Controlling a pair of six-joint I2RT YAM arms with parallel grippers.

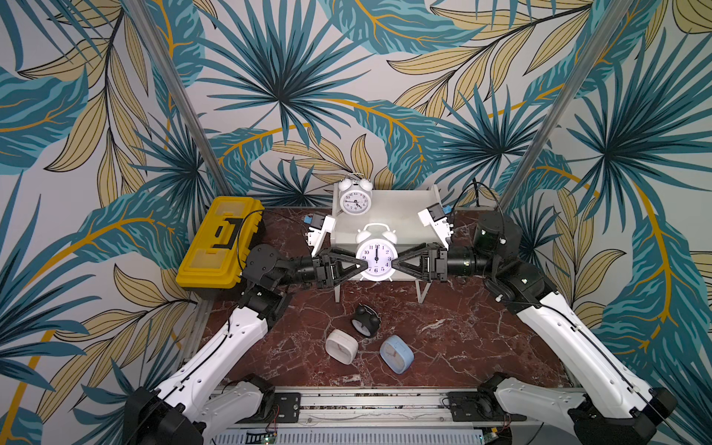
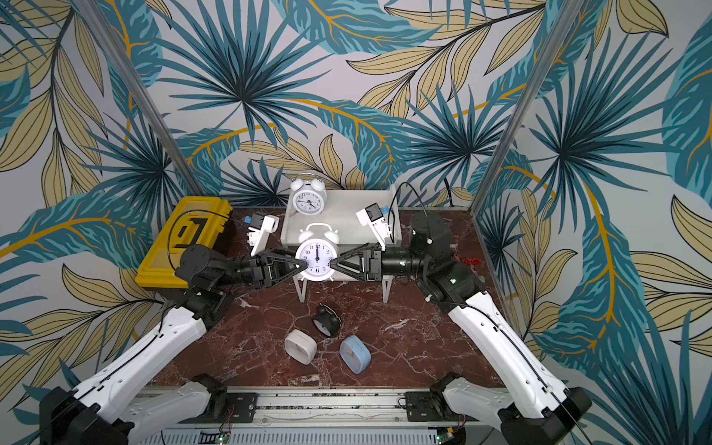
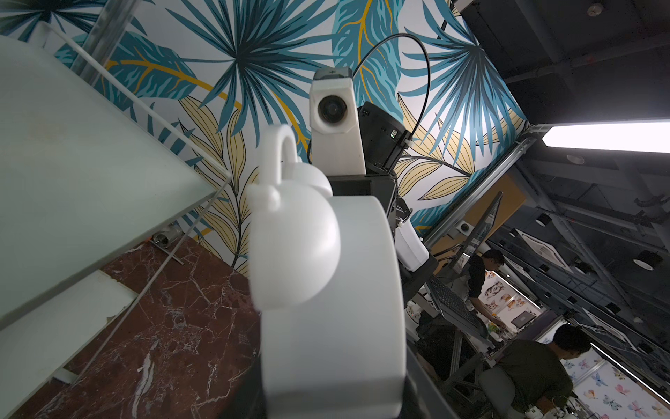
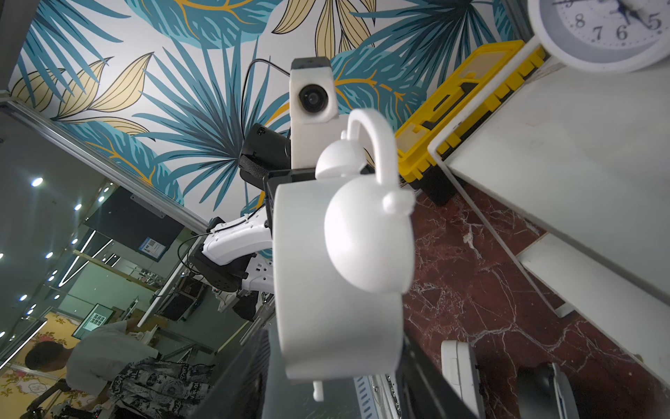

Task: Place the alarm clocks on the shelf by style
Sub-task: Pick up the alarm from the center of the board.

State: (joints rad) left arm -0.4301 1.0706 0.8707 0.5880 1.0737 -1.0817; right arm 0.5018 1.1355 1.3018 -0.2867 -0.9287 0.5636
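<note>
Round white twin-bell clock (image 1: 376, 259), black numerals, hands at twelve, sits between the claws: left claw (image 1: 365, 264) pinches its edge; right claw (image 1: 393, 264) straddles it, can't tell whether clamped.

Both top views look down from high over the table (image 1: 481, 346) edge farthest from the shelf (image 1: 400, 215), facing the shelf and the leaf-patterned wall (image 1: 346, 77) behind it. They stand well back and show nearly the same whole scene. The left wrist view sits very close against the white twin-bell clock (image 3: 326, 308) just in front of the shelf, looking across and upward at the right wrist camera (image 3: 331, 107). The right wrist view faces the opposite way (the left wrist camera (image 4: 313, 98) looks straight back), equally close. Both share that clock, the shelf's boards and the tabletop beneath the shelf.
</note>
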